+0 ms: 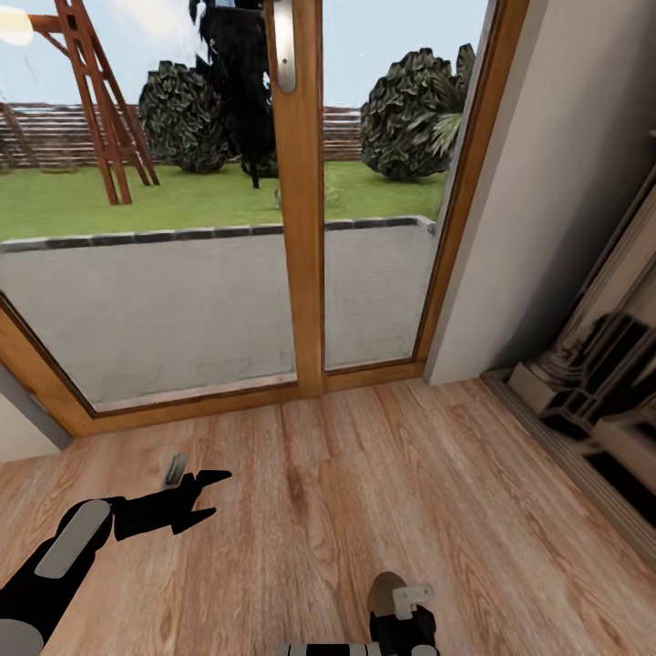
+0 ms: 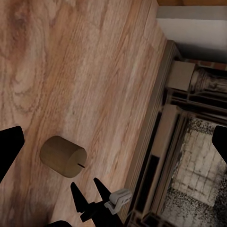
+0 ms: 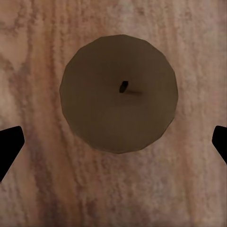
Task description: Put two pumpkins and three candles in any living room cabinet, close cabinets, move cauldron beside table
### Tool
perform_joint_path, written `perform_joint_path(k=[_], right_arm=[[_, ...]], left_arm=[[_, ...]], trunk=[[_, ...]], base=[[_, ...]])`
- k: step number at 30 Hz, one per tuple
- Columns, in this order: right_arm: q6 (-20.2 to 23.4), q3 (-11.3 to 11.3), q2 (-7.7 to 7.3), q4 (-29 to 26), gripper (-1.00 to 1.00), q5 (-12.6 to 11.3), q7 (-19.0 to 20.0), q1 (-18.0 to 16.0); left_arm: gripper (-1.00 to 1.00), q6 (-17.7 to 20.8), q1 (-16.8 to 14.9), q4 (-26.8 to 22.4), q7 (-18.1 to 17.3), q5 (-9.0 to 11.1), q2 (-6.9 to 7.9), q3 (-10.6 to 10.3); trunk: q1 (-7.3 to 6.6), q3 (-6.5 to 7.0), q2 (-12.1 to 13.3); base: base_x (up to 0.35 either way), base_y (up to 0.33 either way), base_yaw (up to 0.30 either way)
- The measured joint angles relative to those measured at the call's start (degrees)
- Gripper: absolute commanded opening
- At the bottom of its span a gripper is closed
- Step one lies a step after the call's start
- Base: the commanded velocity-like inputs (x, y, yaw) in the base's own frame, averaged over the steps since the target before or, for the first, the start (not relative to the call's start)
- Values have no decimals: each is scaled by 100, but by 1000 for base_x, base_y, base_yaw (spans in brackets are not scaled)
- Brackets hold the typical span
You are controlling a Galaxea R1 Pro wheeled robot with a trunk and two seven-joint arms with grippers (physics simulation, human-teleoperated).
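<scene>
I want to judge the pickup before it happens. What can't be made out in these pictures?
- Candle, head view: largely hidden behind the right pincer, cut by the bottom edge.
- Candle height, right wrist view: seen from straight above.
- Fireplace: cut by the edge.

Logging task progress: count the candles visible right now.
1: one candle upright on the wood floor, under the right gripper, also seen from the left wrist. Others may be out of view.

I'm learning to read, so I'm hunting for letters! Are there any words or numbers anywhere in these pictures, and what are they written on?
No words or numbers to read here.
The candle is plain, with only its wick.
The wood floor, the glass doors and the fireplace carry no writing.
The right pincer has small dark marks, too blurred to read.
</scene>
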Motion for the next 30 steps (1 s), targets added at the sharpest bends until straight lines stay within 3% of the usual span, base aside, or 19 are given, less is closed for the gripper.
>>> perform_joint_path(k=[21,30], right_arm=[[-5,-2,-59,-3,100,-8,0,0],[-4,0,-85,-4,100,-8,9,0]], left_arm=[[100,0,1,0,4,0,8,-3],[100,-1,142,-66,3,0,10,12]], trunk=[[-2,0,0],[0,0,0]], base=[[30,0,0],[18,65,0]])
